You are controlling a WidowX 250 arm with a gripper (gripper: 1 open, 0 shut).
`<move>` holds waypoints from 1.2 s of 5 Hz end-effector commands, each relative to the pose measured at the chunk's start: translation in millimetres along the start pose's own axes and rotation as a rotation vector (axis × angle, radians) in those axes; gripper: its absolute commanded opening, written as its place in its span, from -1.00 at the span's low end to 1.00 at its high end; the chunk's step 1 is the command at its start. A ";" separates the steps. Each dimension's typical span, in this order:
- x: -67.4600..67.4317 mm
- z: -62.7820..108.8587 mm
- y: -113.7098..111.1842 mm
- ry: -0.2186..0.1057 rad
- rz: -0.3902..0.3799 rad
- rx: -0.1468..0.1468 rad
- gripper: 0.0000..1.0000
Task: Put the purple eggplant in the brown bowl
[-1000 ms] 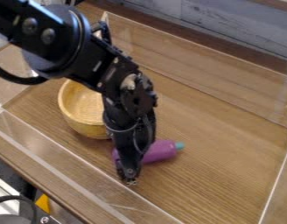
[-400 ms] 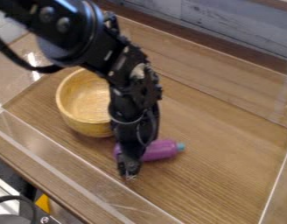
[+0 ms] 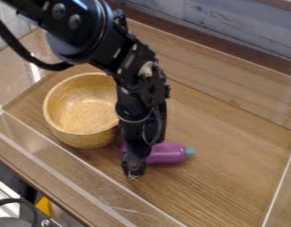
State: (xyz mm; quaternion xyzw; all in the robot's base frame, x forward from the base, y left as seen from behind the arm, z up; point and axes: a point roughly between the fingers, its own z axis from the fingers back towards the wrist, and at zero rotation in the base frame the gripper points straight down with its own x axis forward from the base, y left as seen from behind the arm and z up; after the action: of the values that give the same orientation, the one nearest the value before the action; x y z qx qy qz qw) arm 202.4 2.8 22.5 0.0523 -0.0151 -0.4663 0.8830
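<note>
Eggplant Lies Crosswise at the Gripper

We see the purple eggplant (image 3: 172,153) at lower centre, its long axis running left to right, teal tip rightward, the gripper (image 3: 136,168) over its left end. We cannot tell whether the fingers grasp it. The brown bowl (image 3: 67,129) sits left of centre; centring the grip probably means shifting right.

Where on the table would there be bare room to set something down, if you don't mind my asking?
Roomiest is the bare wood beyond the teal tip of the eggplant, running to the table's right edge; more lies between the arm and the back wall. It is crowded where the gripper, eggplant and bowl bunch together.
</note>
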 end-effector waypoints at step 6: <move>2.4 13.9 5.2 -0.022 0.028 0.055 -1.00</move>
State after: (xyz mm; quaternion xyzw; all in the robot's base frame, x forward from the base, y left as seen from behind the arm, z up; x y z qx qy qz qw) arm 201.6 1.0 31.5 0.0639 -0.0249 -0.4567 0.8870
